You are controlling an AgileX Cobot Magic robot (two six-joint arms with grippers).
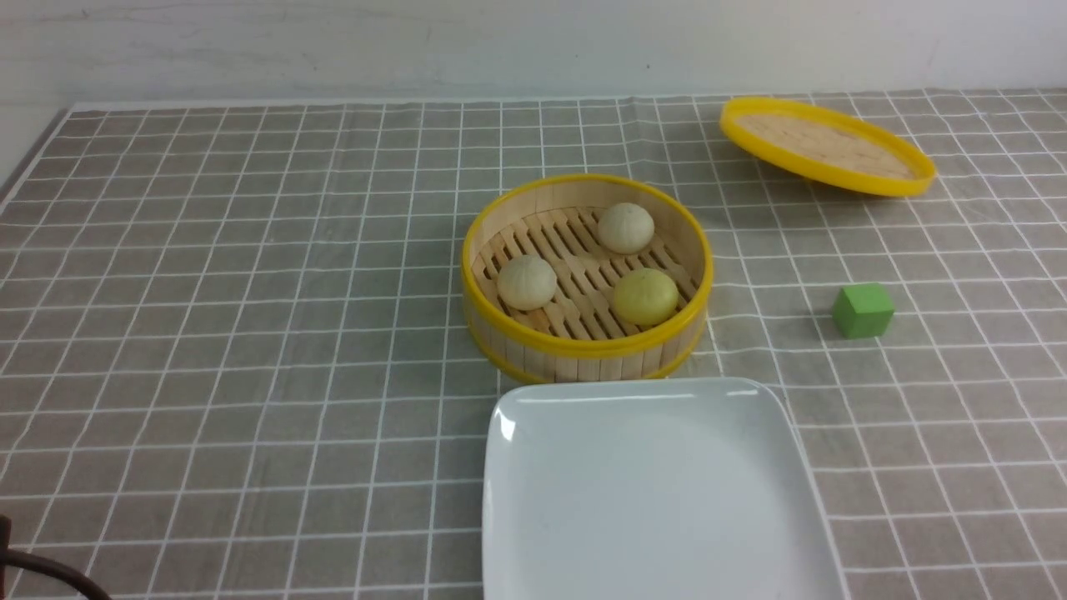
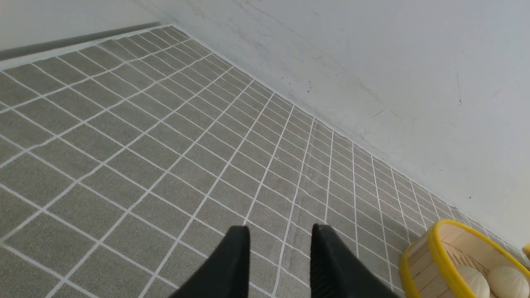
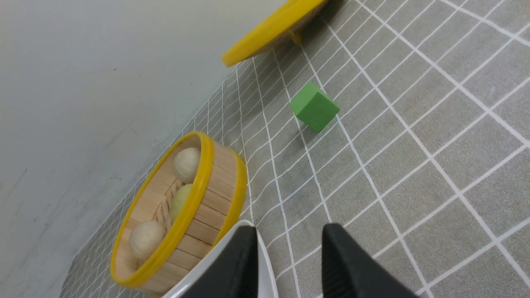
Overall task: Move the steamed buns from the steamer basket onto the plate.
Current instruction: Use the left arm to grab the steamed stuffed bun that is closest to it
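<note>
Steamed buns [image 1: 626, 227] are waiting in the steamer basket [image 1: 583, 360], both grippers hanging empty.
All three are sitting apart on its slatted floor, just beyond the white square plate [image 1: 650, 500]. The left gripper [image 2: 280, 231] and the right gripper [image 3: 290, 231] are standing partly open, holding nothing. The buns are looking light, soft and ready to roll, so a gentle pinch across the middle is seeming best.
</note>
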